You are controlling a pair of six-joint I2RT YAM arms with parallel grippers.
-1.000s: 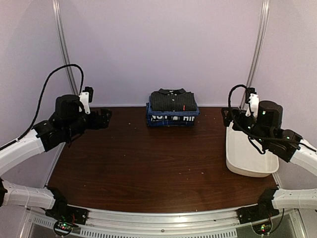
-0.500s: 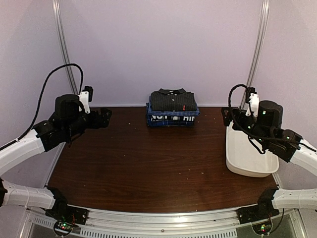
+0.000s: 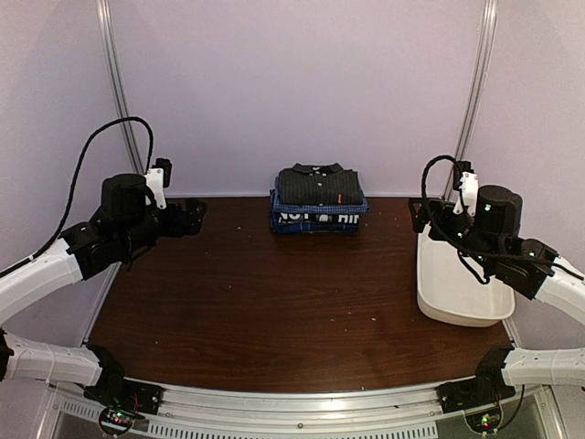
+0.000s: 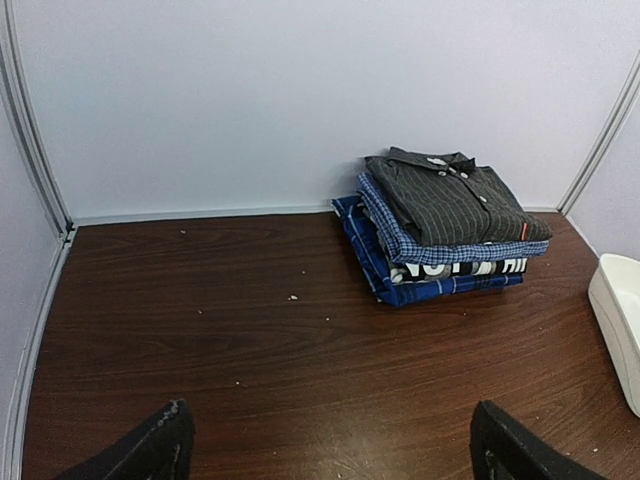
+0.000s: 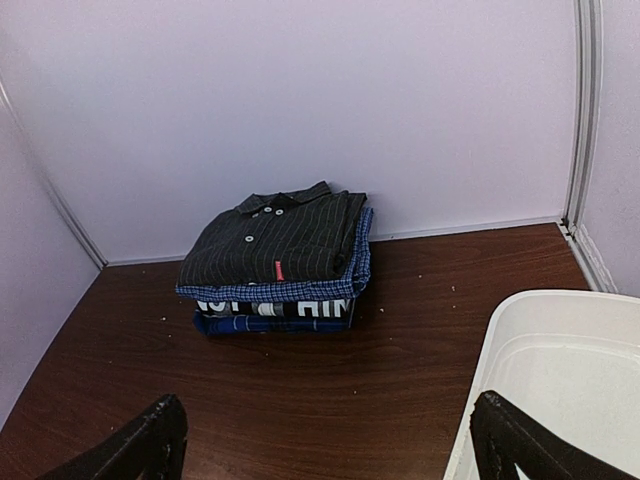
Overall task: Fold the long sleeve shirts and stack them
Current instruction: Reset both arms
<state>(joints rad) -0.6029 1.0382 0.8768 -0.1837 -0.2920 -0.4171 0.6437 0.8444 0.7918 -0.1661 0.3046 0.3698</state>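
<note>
The folded shirts sit in one stack [image 3: 318,203] at the back middle of the table, against the wall. The dark charcoal pinstriped shirt [image 3: 318,186] [image 4: 450,200] [image 5: 275,240] lies on top, collar towards the wall. Under it are the blue checked shirt [image 4: 405,243] [image 5: 300,290] and the navy shirt with white lettering [image 4: 455,269] [image 5: 270,307]. A blue plaid layer [image 5: 260,324] lies at the bottom. My left gripper [image 3: 189,219] [image 4: 332,445] is open and empty, raised at the far left. My right gripper [image 3: 420,218] [image 5: 330,440] is open and empty, raised over the tub's far end.
A white oblong plastic tub [image 3: 462,288] [image 5: 560,380] [image 4: 620,310] stands empty on the right side of the table. The dark wooden tabletop [image 3: 274,293] has small crumbs on it. Walls close the back and both sides.
</note>
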